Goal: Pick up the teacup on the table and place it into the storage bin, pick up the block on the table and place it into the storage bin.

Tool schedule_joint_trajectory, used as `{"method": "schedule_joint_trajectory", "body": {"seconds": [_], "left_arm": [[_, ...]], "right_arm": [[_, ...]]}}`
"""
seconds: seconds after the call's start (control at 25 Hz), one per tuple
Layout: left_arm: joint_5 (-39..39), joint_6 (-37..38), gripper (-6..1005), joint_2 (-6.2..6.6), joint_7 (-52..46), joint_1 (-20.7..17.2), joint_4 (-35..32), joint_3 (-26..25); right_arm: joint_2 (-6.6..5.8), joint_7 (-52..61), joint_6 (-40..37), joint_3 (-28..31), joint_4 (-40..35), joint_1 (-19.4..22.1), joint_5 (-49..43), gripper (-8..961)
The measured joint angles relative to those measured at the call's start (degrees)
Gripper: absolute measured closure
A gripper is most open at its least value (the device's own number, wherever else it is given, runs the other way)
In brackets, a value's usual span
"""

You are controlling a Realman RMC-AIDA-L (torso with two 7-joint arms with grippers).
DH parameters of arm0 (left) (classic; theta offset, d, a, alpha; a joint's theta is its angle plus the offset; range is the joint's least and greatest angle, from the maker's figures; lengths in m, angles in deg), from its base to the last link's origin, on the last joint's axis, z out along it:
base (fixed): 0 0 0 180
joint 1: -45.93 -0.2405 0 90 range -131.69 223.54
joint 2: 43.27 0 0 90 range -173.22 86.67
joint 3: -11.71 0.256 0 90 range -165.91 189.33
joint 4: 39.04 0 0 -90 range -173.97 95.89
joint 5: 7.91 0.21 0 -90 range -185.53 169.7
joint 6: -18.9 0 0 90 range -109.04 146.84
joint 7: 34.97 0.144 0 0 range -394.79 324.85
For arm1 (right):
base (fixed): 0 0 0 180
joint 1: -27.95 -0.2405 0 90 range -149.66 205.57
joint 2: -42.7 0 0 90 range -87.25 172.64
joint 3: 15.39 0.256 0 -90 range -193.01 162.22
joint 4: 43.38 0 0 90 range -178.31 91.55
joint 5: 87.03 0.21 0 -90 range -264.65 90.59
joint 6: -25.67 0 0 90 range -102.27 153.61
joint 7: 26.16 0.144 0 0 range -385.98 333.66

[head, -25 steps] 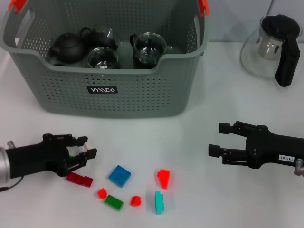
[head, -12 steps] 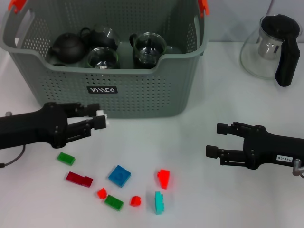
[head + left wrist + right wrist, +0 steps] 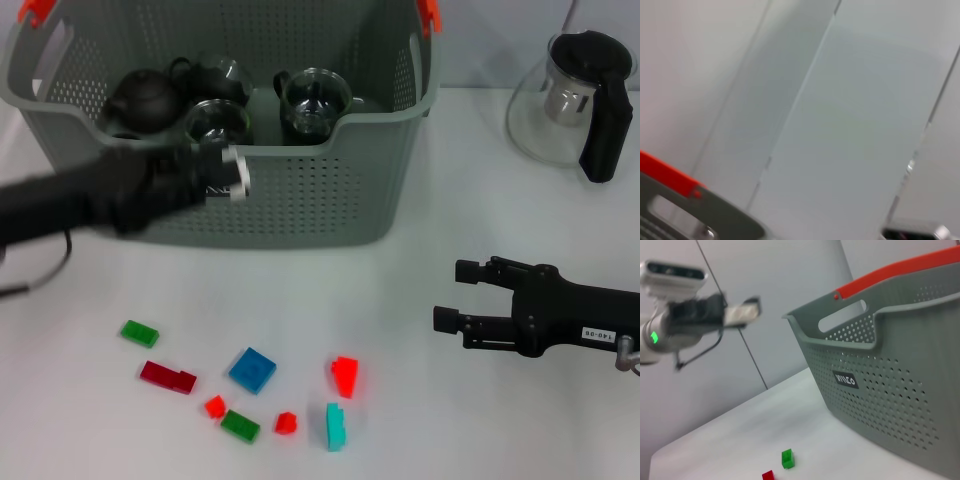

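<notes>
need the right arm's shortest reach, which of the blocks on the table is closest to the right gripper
The bright red block, lying just above the teal block. It sits farthest toward the right gripper; the blue block and both green ones lie farther toward the robot's left.

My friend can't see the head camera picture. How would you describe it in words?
The left gripper, raised and blurred, is at the front wall of the grey storage bin holding teaware. Coloured blocks lie scattered on the white table; the right gripper hovers open nearby.

- storage bin (image 3: pixel 300 190): grey perforated basket, orange-red clips, upright at table's (image 3: pixel 450 250) far edge; dark and glass teacups (image 3: pixel 215 122) inside.
- blocks (image 3: pixel 251 369): red, green, blue, teal pieces scattered loose along table's near edge, none in bin.
</notes>
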Motion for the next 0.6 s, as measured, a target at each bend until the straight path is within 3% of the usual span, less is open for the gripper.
{"method": "schedule_joint_trajectory", "body": {"seconds": [0.08, 0.12, 0.36, 0.6], "left_arm": [[-0.55, -0.92, 587, 0.36, -1.35, 0.75, -0.17, 0.1], [-0.59, -4.31, 587, 1.52, -4.53, 3.01, -0.49, 0.49], [-0.42, -9.61, 585, 3.85, -10.66, 8.04, -1.78, 0.66], [-0.41, -15.74, 584, 4.69, -17.9, 11.64, -7.23, 4.33]], "right_arm": [[0.04, -0.15, 0.14, -0.1, 0.0, 0.0, 0.0, 25], [0.07, -0.22, 0.26, -0.12, 0.0, -0.01, 0.0, 25], [0.16, -0.18, 0.4, -0.15, 0.0, -0.05, 0.0, 25], [0.16, -0.11, 0.43, -0.22, 0.0, -0.08, 0.0, 25]]}}
